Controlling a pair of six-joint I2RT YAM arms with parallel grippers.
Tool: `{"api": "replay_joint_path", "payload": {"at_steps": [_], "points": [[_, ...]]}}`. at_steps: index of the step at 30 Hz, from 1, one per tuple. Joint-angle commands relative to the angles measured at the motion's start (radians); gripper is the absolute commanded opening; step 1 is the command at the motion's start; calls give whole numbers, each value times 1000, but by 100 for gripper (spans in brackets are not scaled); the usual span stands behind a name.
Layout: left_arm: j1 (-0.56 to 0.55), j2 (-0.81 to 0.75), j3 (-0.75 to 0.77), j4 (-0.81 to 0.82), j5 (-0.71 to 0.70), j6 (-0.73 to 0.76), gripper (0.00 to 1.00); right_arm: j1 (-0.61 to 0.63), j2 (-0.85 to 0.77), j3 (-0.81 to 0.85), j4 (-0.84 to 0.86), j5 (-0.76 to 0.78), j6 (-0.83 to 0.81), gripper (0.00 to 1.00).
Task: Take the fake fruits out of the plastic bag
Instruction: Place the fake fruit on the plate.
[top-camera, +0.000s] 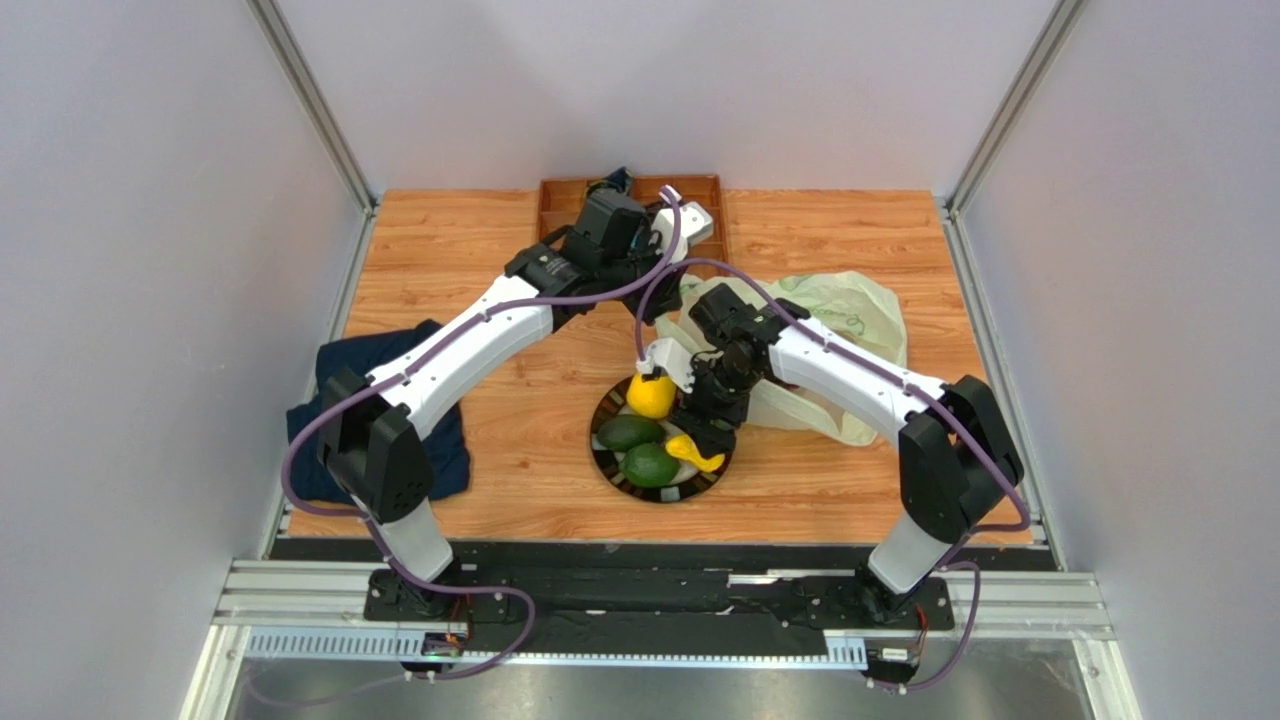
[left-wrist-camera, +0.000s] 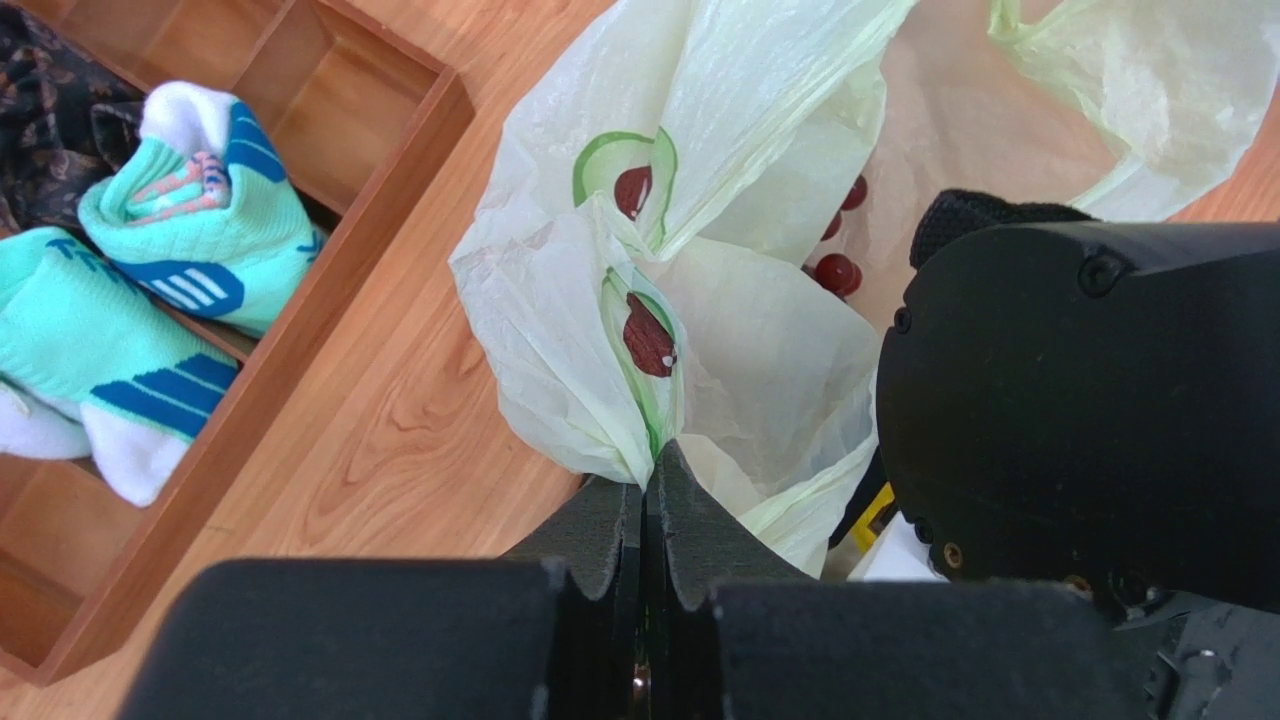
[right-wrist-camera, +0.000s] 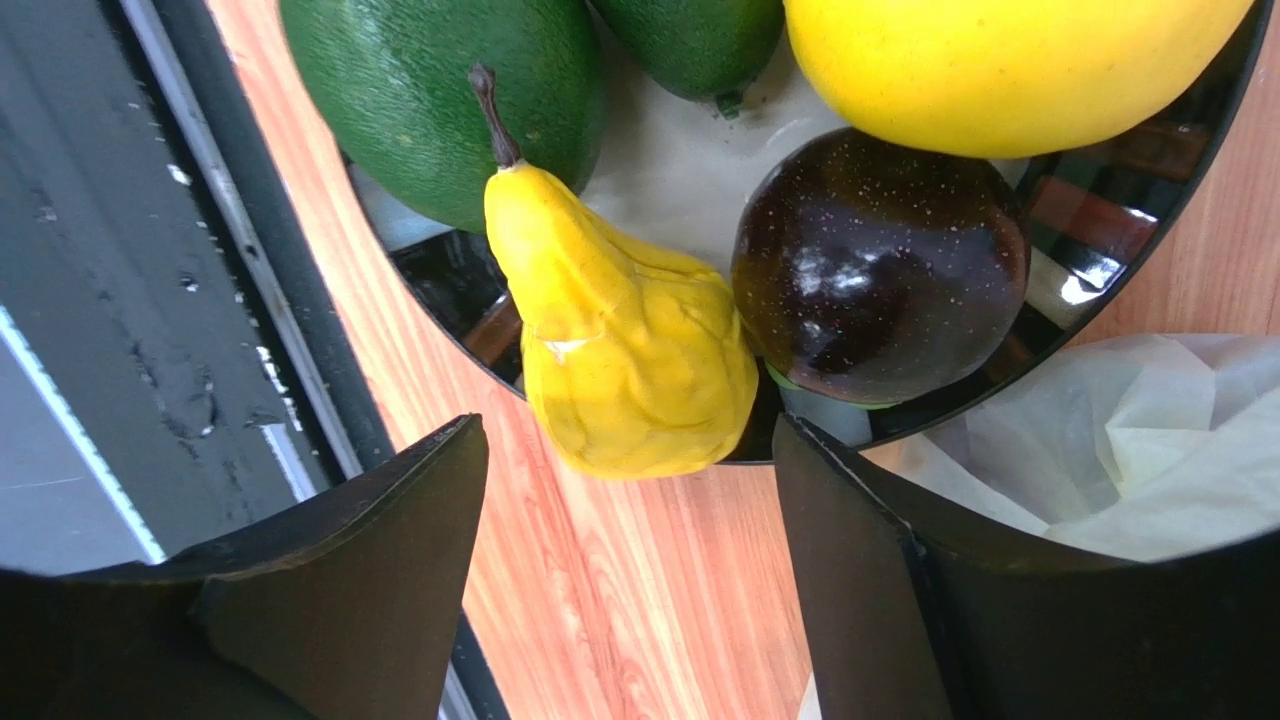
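The pale green plastic bag (top-camera: 842, 315) lies behind the black plate (top-camera: 601, 450). My left gripper (left-wrist-camera: 657, 458) is shut on a bunched fold of the plastic bag (left-wrist-camera: 751, 360); dark red round shapes (left-wrist-camera: 836, 273) show through the film. On the plate (right-wrist-camera: 1142, 165) lie two green avocados (right-wrist-camera: 436, 105), a yellow lemon (right-wrist-camera: 1007, 60), a dark purple round fruit (right-wrist-camera: 879, 270) and a yellow pear-shaped fruit (right-wrist-camera: 631, 345). My right gripper (right-wrist-camera: 631, 435) hangs open over the plate's right rim. The pear's end sits between its fingertips (right-wrist-camera: 436, 510), with a gap on each side.
A wooden tray (left-wrist-camera: 376, 195) at the back holds teal-and-white socks (left-wrist-camera: 166, 255). A dark navy cloth (top-camera: 346, 368) lies at the left by the left arm. The right arm's black housing (left-wrist-camera: 1082, 405) sits close to my left gripper. Grey walls enclose the table.
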Motion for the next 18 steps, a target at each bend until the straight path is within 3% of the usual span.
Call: {"api": "replay_joint_path", "payload": {"at_steps": [1,5,9,12,18], "points": [[-6,-21,23,12,49,-2,0,-12,-8,65,-36,-63,30,75],[-6,-16,31,6,58,-4,0,-15,4,116,-89,-72,35,79],[-7,-21,42,1,65,1,0,-72,-104,186,-190,-67,-14,78],[-7,-22,48,-6,60,34,0,-148,-251,153,-136,-53,4,74],[-8,-34,45,-36,45,111,0,-332,-437,30,22,-15,110,54]]}}
